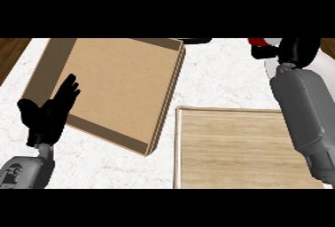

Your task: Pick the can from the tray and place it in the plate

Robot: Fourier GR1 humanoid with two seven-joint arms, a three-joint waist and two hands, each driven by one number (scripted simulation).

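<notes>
White, faintly veined stone makes up the surface, which fills most of the head view, with a strip of dark wood showing at the far left and far right corners.

On it, at the left and running to the far edge, lies a large tan open cardboard box with a darker brown raised rim, turned at an angle so that one corner points toward the near middle of the scene. Its floor shows nothing standing on it.

Near and to the right sits the tray, a pale wooden board with a light rim, square to the view; its far left corner lies just beside the box's right edge.

The right forearm — a long grey limb — reaches from the near right edge up to the far right corner. There the right hand is black and curled round something; a bit of red, the can, shows at its left side, so the can is up in that hand at the far right and off the tray. Just beneath the hand a sliver of a white plate shows beside the forearm.

The left hand stands at the near left, over the box's left rim, fingers straight and pointing up, spread open and holding nothing.
</notes>
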